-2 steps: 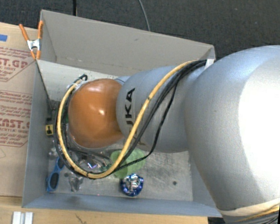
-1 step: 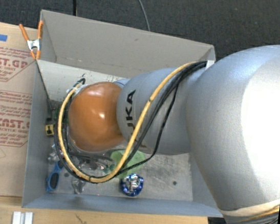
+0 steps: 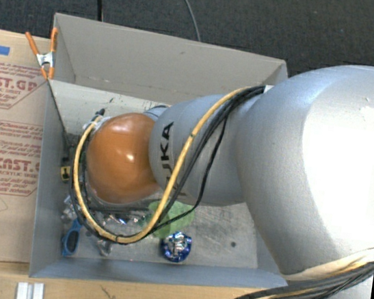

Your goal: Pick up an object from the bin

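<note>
A small ball (image 3: 175, 246) patterned in blue and white lies near the bin's front wall, just right of the middle. Behind it a pale green soft thing (image 3: 176, 214) pokes out from under the arm. A blue plastic piece (image 3: 69, 240) lies in the front left corner. Silvery metal bits (image 3: 68, 212) sit just above it, and more metal bits (image 3: 116, 219) show under the orange dome's lower edge. A small yellow thing (image 3: 65, 174) rests against the left wall.
The arm reaches in from the right and covers most of the bin. Its orange dome and looped yellow and black cables hang over the left middle of the floor. Bare grey floor shows at the front right.
</note>
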Controlling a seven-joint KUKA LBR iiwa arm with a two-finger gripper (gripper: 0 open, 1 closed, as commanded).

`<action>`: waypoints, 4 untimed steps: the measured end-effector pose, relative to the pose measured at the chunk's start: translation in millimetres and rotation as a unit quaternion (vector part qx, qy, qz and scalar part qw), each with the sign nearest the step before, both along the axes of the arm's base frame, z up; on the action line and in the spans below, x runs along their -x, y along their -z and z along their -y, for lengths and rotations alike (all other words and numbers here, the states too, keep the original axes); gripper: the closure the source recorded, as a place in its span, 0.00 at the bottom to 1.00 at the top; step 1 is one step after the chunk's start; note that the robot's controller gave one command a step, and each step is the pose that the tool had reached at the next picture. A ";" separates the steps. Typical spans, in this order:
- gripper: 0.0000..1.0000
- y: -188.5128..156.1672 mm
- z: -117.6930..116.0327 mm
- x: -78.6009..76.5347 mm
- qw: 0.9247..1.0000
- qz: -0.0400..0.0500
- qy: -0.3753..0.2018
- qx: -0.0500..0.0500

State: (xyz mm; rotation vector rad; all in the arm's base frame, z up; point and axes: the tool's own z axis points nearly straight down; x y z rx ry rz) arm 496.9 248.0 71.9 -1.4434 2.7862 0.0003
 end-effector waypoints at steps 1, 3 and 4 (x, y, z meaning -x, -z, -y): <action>0.00 -0.4 -0.4 -0.1 1.000 -0.002 0.001 0.000; 1.00 -17.7 -1.7 -1.1 1.000 -0.001 0.000 0.000; 1.00 -124.6 -3.4 -2.7 1.000 0.003 0.000 -0.002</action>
